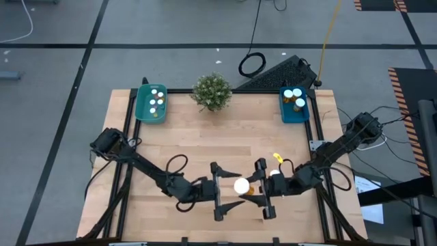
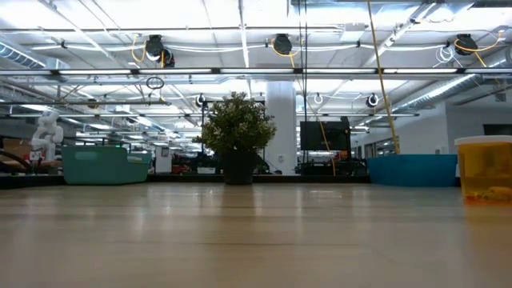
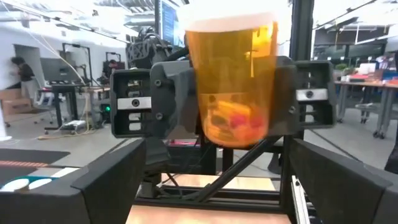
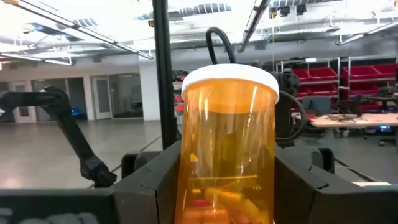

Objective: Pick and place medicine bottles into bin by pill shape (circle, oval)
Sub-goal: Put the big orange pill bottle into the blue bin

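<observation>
the right hand (image 1: 265, 198) grips an orange bottle (image 4: 227, 155) upright between its fingers, cap up, held near the front of the counter (image 1: 205, 137). the left hand (image 1: 220, 199) faces it just beside, spread wide and empty. the blue bin (image 1: 295, 106) lies far behind on the right arm's side, the teal bin (image 1: 151, 102) opposite.

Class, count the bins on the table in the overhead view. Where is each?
2. The teal bin sits at the far left corner of the table, the blue bin at its far right corner. No other bin seems hidden.
</observation>
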Tool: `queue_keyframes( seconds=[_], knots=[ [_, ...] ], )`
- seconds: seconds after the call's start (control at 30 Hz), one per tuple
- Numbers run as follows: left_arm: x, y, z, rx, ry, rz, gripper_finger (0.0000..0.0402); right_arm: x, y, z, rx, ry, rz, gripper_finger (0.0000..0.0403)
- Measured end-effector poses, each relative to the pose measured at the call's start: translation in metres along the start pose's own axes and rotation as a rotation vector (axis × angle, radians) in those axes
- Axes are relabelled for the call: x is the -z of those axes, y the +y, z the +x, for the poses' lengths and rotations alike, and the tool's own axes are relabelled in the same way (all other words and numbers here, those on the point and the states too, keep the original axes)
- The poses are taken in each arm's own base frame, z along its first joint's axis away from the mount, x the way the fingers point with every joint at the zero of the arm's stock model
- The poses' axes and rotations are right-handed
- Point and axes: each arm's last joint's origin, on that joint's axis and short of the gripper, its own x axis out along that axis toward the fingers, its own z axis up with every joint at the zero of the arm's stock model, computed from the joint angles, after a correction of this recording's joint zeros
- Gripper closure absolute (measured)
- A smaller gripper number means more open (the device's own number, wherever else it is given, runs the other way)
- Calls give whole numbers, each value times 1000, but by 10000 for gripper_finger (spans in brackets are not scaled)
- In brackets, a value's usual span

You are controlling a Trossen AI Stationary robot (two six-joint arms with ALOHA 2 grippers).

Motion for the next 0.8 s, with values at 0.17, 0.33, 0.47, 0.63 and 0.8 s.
queue_keyframes(
  seconds=[0.17, 0.33, 0.47, 0.63, 0.8],
  knots=[
    [0, 0, 0, 6, 0, -2, 5, 3, 0, 0, 1, 23, -14, 225],
    [-13, -5, -9, -35, 21, 95, 5, 6, 0, 0, 3, 51, -33, 225],
    [-33, -4, -19, -39, 83, 111, 5, 6, 0, 0, 3, 59, -37, 225],
    [-48, 3, -24, -23, 115, 50, 5, 7, -1, 0, 5, 62, -33, 225],
    [-45, 4, -20, 23, 115, 3, 5, 7, -3, 1, 11, 62, -36, 225]
  ],
)
